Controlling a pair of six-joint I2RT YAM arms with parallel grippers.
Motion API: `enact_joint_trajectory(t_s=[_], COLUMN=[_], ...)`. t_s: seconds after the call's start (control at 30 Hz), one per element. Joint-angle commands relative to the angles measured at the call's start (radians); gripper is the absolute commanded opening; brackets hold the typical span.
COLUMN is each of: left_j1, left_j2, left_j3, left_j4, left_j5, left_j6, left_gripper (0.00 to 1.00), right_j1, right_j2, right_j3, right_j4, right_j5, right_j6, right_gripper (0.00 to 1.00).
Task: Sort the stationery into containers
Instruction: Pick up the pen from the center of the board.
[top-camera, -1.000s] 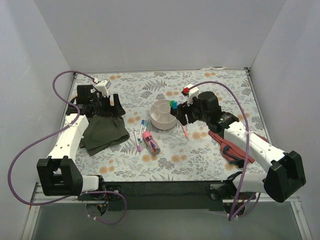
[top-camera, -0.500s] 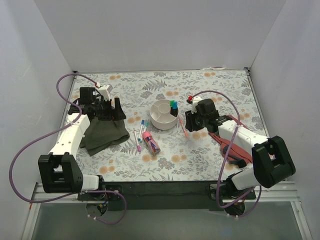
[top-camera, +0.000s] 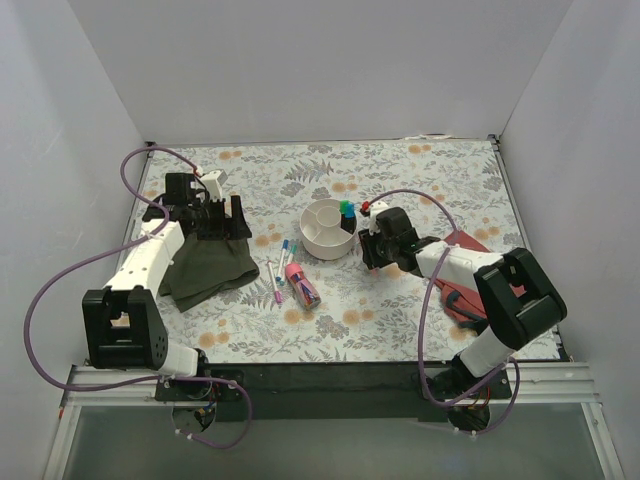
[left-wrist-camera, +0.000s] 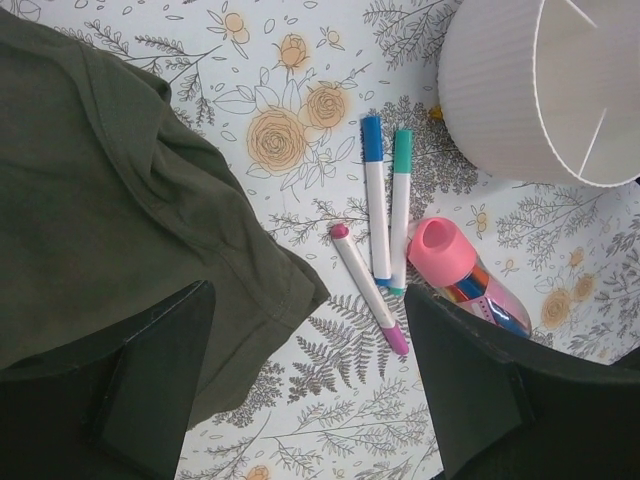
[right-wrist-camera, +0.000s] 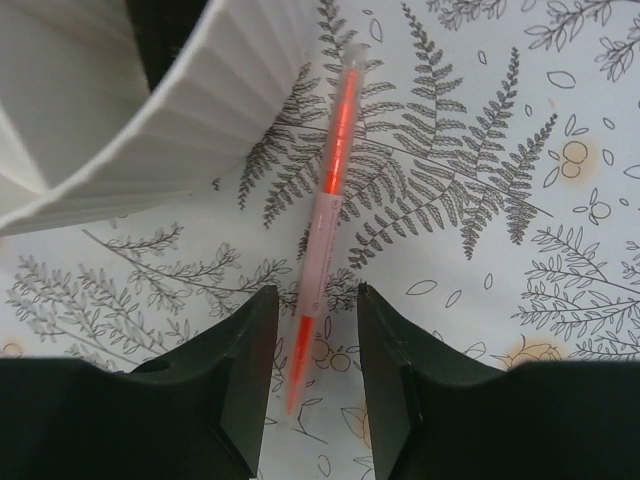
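The right gripper (right-wrist-camera: 313, 330) is open, and its two black fingers (right-wrist-camera: 245, 370) stand one on each side of the orange-pink pen (right-wrist-camera: 325, 220). The pen lies flat on the flowery table (top-camera: 400, 320), and a little gap shows between it and each finger, so nothing is squeezing it. The near end of the pen sits between the fingers. The far end points away from them and runs just beside the ribbed outside wall of the white bowl (right-wrist-camera: 150, 110). From above, this gripper (top-camera: 370, 250) is down low, right next to the bowl (top-camera: 308, 240) on its right side. Inside the bowl, at the edge near the gripper, stand the black highlighters (top-camera: 347, 212), with a green end and a blue end poking up. The left gripper (left-wrist-camera: 308, 330) is open wide too and holds nothing. It hangs over the edge of the olive cloth (left-wrist-camera: 120, 230). One finger is above the cloth and the other is above the bare table. Past its fingers three thin white pens lie on the table: the blue cap pen (left-wrist-camera: 375, 200) and the teal cap pen (left-wrist-camera: 400, 210) side by side, and the pink cap pen (left-wrist-camera: 365, 290) slanted just beside them. The stubby pink tube (left-wrist-camera: 460, 275) lies close by on their right. A red cloth (top-camera: 460, 300) lies under the right arm.
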Motion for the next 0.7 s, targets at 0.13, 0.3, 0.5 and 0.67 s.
enact_joint_trajectory(t_s=[0.13, 0.3, 0.5, 0.67], left_j1=[-0.003, -0.003, -0.003, -0.003], left_j2=[-0.013, -0.008, 0.006, 0.000], left_j3=[0.038, 0.027, 0.048, 0.061], left_j4=[0.031, 0.046, 0.063, 0.069], left_j5=[-0.015, -0.006, -0.006, -0.004], left_j6=[-0.007, -0.011, -0.011, -0.014], left_gripper=[0.77, 0.77, 0.77, 0.77], right_j1=[-0.001, 0.001, -0.001, -0.006], right_j2=[0.062, 0.084, 0.068, 0.050], right_j3=[0.066, 0.059, -0.009, -0.064], right_j4=[0.012, 0.012, 0.006, 0.006], right_j5=[0.065, 0.077, 0.073, 0.081], right_j6=[0.064, 0.072, 0.076, 0.061], right_gripper=[0.44, 0.26, 0.25, 0.11])
